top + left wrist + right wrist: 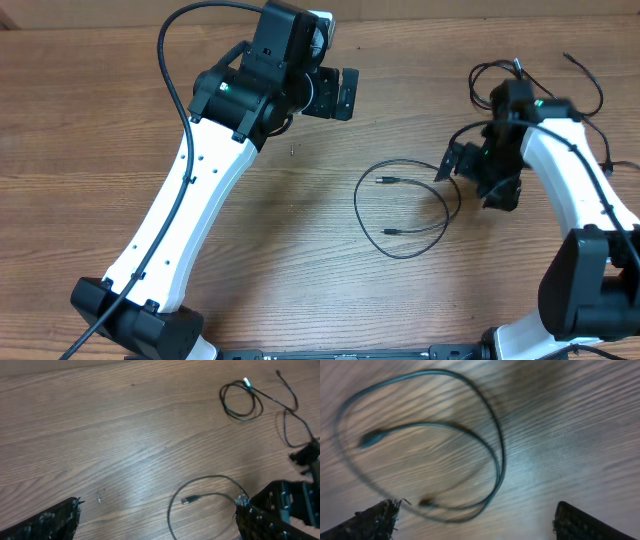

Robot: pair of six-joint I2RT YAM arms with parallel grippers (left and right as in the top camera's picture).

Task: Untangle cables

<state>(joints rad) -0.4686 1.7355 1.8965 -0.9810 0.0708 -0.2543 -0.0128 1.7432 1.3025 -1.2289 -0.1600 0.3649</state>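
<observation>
Middle of the frame overhead, one loop (pixel 392 232) lay on the bare table (pixel 90 130) by itself, both plug ends showing and nothing crossing it. I counted that one as freed. In the right wrist view the same loop (pixel 501 457) sat blurred under the camera, touching neither finger.

The right gripper (pixel 452 162) hung at the loop's right edge. Its jaws were wide, with nothing between them. The left gripper (pixel 338 92) was up at the top centre of the frame, well apart from every cord, and it was spread wide and empty too. Its own camera looked down at wood, a tiny speck (pixel 99 497) at lower left, and the loop at lower centre.

What was left sat in the upper right. A bunch (pixel 518 65) of thin black cords lay there, partly hidden behind the right arm. From the left wrist view I made out a small coil (pixel 246 382) with a pale plug tip and a longer strand running off toward the right edge. I could not tell whether those two were knotted or merely lying across each other, or how many cords were in there.

My read was one cable out and the bunch not yet dealt with. No cord was in either gripper.
</observation>
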